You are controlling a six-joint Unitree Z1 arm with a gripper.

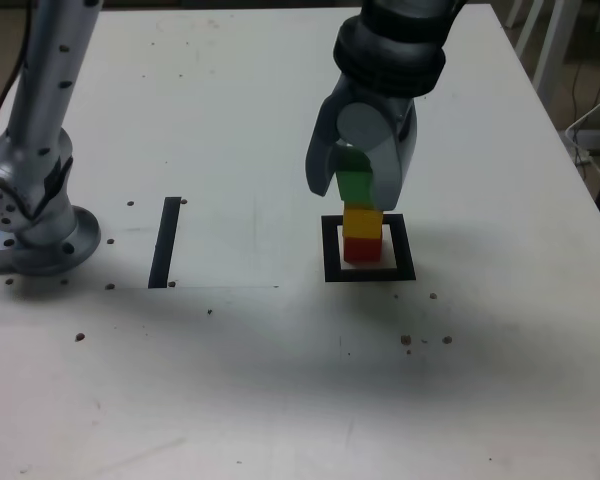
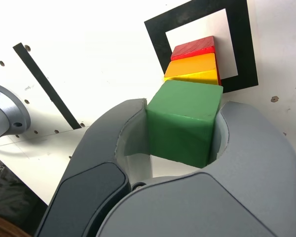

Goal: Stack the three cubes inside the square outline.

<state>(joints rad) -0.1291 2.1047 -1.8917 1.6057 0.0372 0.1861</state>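
A red cube (image 1: 361, 248) sits inside the square outline (image 1: 330, 250) on the white table, and a yellow cube (image 1: 362, 221) rests on top of it. The green cube (image 1: 355, 185) is on or just above the yellow one, and my gripper (image 1: 357, 188) is shut on it. The wrist view shows the green cube (image 2: 185, 121) clamped between both jaws, with the yellow cube (image 2: 195, 68) and the red cube (image 2: 195, 48) lined up below it inside the square outline (image 2: 155, 34). Whether green touches yellow cannot be told.
A single straight black tape strip (image 1: 166, 241) lies to the exterior view's left of the outline. The arm's grey base (image 1: 40, 235) stands at the exterior view's far left. Small dark specks (image 1: 425, 340) dot the table (image 1: 280, 380).
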